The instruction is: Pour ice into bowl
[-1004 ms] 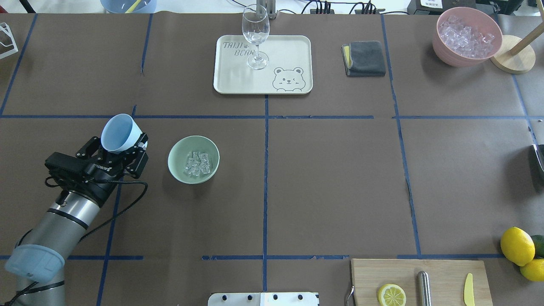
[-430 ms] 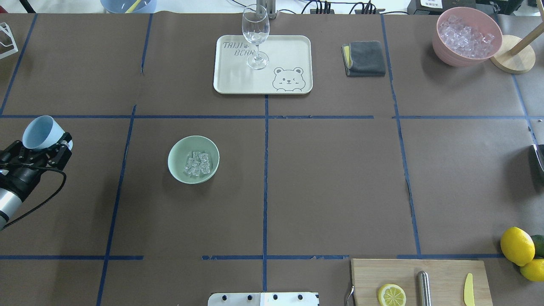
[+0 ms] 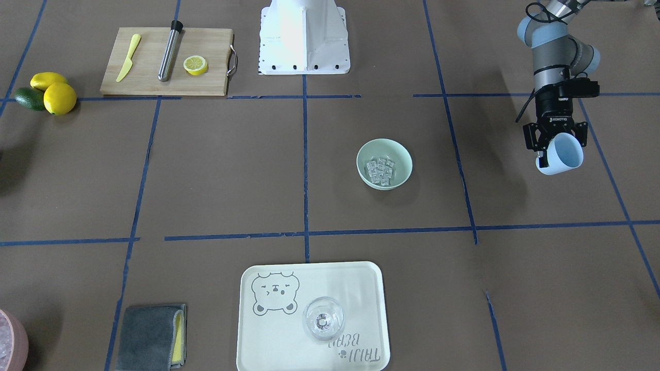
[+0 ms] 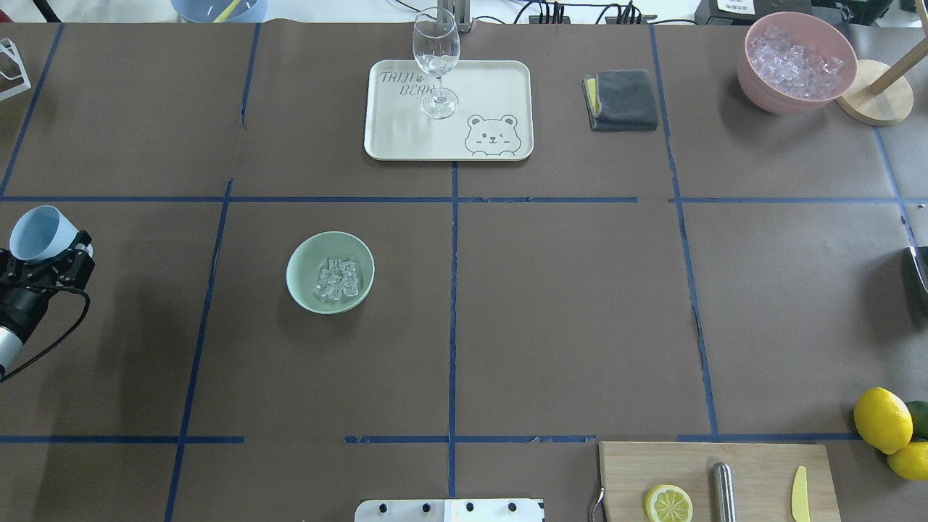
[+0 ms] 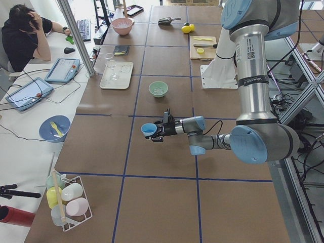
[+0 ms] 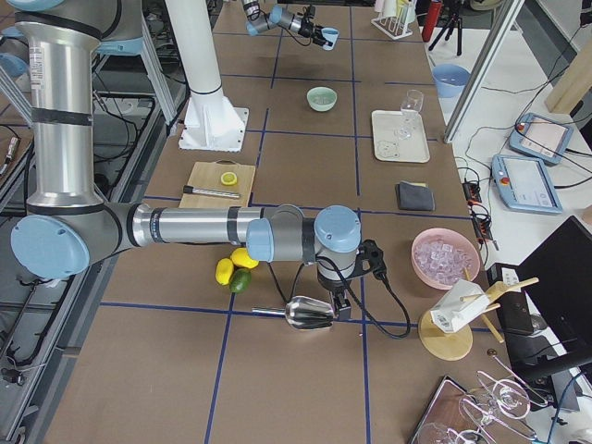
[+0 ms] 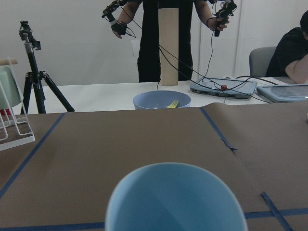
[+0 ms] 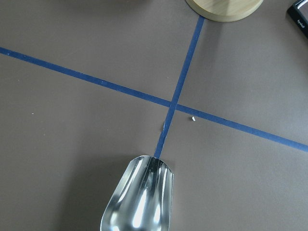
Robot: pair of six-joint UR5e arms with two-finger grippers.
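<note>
The pale mint-green bowl (image 4: 299, 290) stands left of the table's middle with a heap of clear ice cubes (image 4: 336, 279) in it; it also shows in the front view (image 3: 399, 154) with the ice (image 3: 380, 171). My left gripper (image 4: 52, 254) is at the left edge of the top view, well away from the bowl, shut on a light blue cup (image 4: 35, 232). The cup is tilted and held above the table (image 3: 563, 154); its inside looks empty in the left wrist view (image 7: 175, 202). My right gripper (image 6: 335, 305) is over a metal scoop (image 8: 139, 202); I cannot tell whether it is shut.
A cream tray (image 4: 500, 80) with a wine glass (image 4: 436, 61) stands at the back. A grey cloth (image 4: 623, 99) and a pink container of ice (image 4: 796, 61) are back right. A cutting board (image 4: 761, 464) and lemons (image 4: 882, 419) are front right.
My left arm has drawn back to the left with the blue cup, from beside the bowl to the left edge of the top view. The bowl and ice have not moved.
</note>
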